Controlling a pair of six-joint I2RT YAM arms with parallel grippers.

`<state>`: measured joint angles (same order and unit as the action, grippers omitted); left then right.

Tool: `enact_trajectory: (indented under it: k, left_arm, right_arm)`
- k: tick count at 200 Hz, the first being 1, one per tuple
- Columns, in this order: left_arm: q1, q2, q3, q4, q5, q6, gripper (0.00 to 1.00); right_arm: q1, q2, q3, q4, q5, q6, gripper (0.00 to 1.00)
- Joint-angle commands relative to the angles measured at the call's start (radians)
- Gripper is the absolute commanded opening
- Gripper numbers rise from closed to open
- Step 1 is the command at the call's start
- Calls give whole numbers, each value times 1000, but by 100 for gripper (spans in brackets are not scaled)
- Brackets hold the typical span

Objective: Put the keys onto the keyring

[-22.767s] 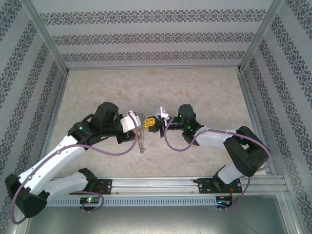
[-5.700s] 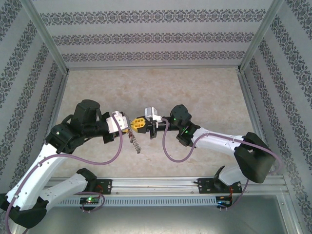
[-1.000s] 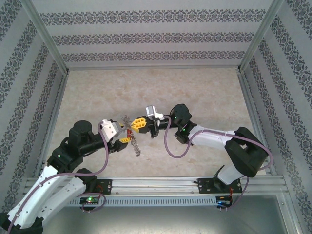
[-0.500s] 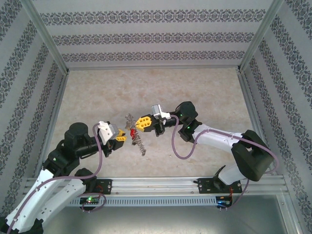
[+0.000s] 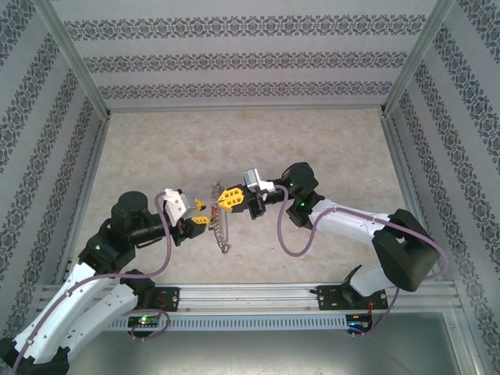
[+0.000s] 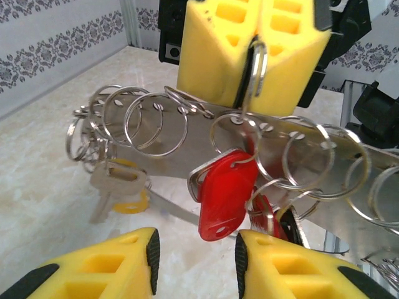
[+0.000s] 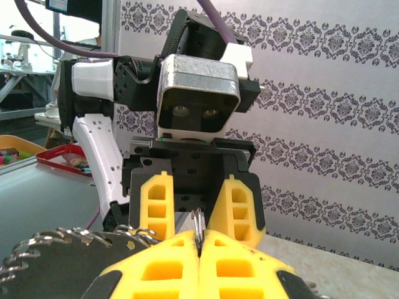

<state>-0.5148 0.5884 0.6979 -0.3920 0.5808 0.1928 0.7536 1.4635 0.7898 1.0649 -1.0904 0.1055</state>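
Observation:
My right gripper (image 5: 223, 198) is shut on one split ring (image 6: 259, 62) of the keyring (image 6: 206, 134), a silvery strip carrying several wire rings, and holds it above the table. In the top view the keyring (image 5: 224, 230) hangs below the fingers. A red-headed key (image 6: 224, 193) dangles from a ring, and a silver key with a yellow tag (image 6: 118, 184) hangs further left. My left gripper (image 6: 193, 265) is open, its fingertips just short of the red key's lower end. In the right wrist view my right gripper (image 7: 199, 240) pinches the ring, with the open left gripper (image 7: 196, 208) facing it.
The marbled table (image 5: 312, 141) is walled by patterned panels (image 5: 250, 55) on three sides. An aluminium rail (image 5: 258, 297) runs along the near edge. Purple cables (image 5: 285, 242) loop beside both arms.
The left gripper pulled back from the keyring, then came forward again towards the red key. Its fingers narrowed slightly. The right gripper has kept its hold.

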Motion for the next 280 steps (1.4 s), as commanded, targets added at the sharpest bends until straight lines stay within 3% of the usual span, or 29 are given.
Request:
enact_trajectory:
  k: [1, 130, 194, 237, 263, 280]
  left_arm:
    - [12, 14, -2, 78, 58, -15, 39]
    - [11, -4, -91, 300, 130, -95, 42]
    - [10, -6, -102, 331, 224, -119, 42]
    - [11, -24, -121, 343, 227, -133, 44]
    - [10, -22, -142, 392, 238, -172, 52]
    - [10, -21, -148, 393, 240, -171, 48]
  right_arm:
    - [3, -40, 42, 35, -35, 1, 0]
    - [29, -30, 68, 20, -62, 10, 0]
    - [31, -28, 68, 17, -54, 6, 0]
    - [29, -25, 69, 17, -51, 4, 0]
    - [26, -23, 69, 18, -53, 4, 0]
    - [26, -23, 71, 17, -52, 5, 0]
